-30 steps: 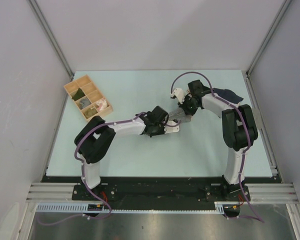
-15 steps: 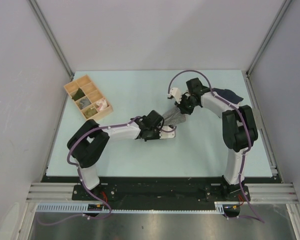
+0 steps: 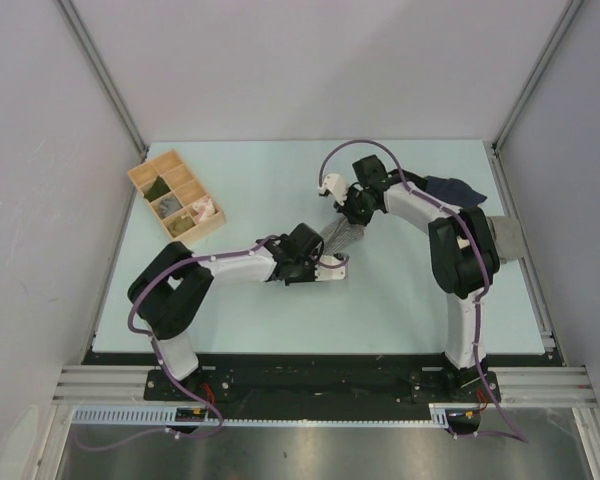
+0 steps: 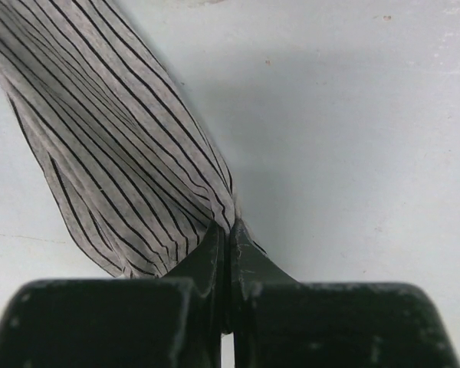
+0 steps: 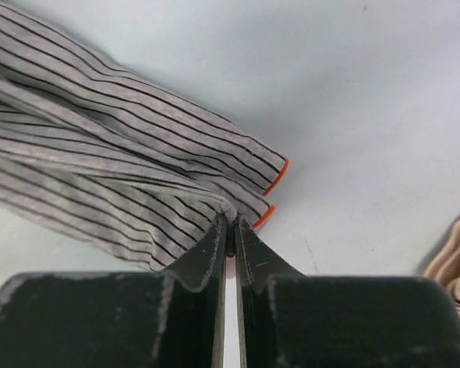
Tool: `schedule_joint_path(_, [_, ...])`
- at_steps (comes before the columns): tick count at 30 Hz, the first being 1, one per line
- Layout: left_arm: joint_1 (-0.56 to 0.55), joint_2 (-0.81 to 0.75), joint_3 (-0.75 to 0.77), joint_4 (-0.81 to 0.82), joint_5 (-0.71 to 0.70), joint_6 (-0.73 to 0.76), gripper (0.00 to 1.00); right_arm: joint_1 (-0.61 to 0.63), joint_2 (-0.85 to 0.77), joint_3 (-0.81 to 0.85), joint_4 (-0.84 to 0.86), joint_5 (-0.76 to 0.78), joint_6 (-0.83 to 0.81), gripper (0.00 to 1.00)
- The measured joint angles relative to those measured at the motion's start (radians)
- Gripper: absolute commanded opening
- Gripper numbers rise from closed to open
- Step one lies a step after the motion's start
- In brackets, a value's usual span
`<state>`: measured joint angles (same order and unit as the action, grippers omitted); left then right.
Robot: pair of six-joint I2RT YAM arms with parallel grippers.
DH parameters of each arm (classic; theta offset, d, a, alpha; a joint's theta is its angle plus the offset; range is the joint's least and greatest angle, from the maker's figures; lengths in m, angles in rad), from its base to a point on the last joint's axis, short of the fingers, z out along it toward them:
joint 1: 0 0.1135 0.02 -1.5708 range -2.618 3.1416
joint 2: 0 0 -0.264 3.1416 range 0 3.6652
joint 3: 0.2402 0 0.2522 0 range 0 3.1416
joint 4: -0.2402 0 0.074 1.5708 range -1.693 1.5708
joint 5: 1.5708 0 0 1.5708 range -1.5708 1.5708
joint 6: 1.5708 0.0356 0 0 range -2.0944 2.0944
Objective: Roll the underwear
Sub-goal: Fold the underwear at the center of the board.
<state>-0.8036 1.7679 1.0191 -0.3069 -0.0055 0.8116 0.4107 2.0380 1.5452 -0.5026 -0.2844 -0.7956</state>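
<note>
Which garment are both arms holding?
The grey striped underwear, pinched at both ends. The navy garment and the beige garment lie aside, ungripped.

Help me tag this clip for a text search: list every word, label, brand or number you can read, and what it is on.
None can be read in any view. The underwear shows only stripes and orange edge trim, no tag; the left gripper, right gripper and wooden tray show no lettering.

The pale table [image 3: 270,320] carries a wooden tray [image 3: 167,163] and a navy garment [image 3: 455,186].
</note>
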Motion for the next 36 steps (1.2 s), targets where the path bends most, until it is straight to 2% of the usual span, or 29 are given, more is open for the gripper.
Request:
schedule_joint_path(2, [0.000, -0.003, -0.005, 0.005, 0.002, 0.001, 0.09, 0.002, 0.029, 0.006, 0.000, 0.019, 0.018, 0.13])
schedule_joint_path(4, [0.001, -0.004, -0.006, 0.007, 0.002, 0.001, 0.22, 0.004, 0.053, 0.016, -0.002, 0.037, 0.029, 0.16])
schedule_joint_path(6, [0.001, -0.005, -0.006, 0.009, 0.001, -0.002, 0.29, 0.004, 0.077, 0.042, -0.008, 0.045, 0.037, 0.20])
schedule_joint_path(7, [0.002, -0.008, -0.006, 0.009, 0.001, -0.009, 0.38, 0.004, 0.084, 0.055, -0.013, 0.048, 0.043, 0.23])
schedule_joint_path(9, [0.007, -0.015, -0.006, 0.007, 0.001, -0.026, 0.46, 0.004, 0.093, 0.070, -0.021, 0.051, 0.050, 0.30])
schedule_joint_path(11, [0.013, -0.026, -0.006, 0.004, 0.002, -0.054, 0.54, 0.003, 0.098, 0.075, -0.024, 0.053, 0.055, 0.32])
schedule_joint_path(13, [0.022, -0.048, -0.006, 0.004, 0.002, -0.092, 0.67, 0.001, 0.100, 0.083, -0.032, 0.051, 0.059, 0.35])
schedule_joint_path(16, [0.053, -0.114, -0.005, 0.004, 0.011, -0.174, 0.72, -0.005, 0.106, 0.090, -0.040, 0.047, 0.060, 0.37])
schedule_joint_path(22, [0.133, -0.227, 0.041, 0.021, 0.081, -0.399, 0.71, -0.010, 0.112, 0.099, -0.054, 0.036, 0.060, 0.41])
schedule_joint_path(24, [0.154, -0.237, 0.055, 0.047, 0.129, -0.492, 0.66, -0.010, 0.112, 0.099, -0.055, 0.034, 0.061, 0.41])
schedule_joint_path(27, [0.166, -0.234, 0.055, 0.088, 0.218, -0.628, 0.52, -0.012, 0.112, 0.099, -0.055, 0.032, 0.065, 0.42])
schedule_joint_path(30, [0.164, -0.219, 0.042, 0.160, 0.307, -0.747, 0.43, -0.012, 0.113, 0.099, -0.055, 0.032, 0.070, 0.42])
schedule_joint_path(32, [0.164, -0.185, 0.040, 0.209, 0.353, -0.820, 0.41, -0.013, 0.113, 0.099, -0.055, 0.032, 0.072, 0.42])
schedule_joint_path(36, [0.167, -0.070, 0.046, 0.258, 0.374, -0.918, 0.29, -0.016, 0.113, 0.099, -0.055, 0.028, 0.082, 0.43])
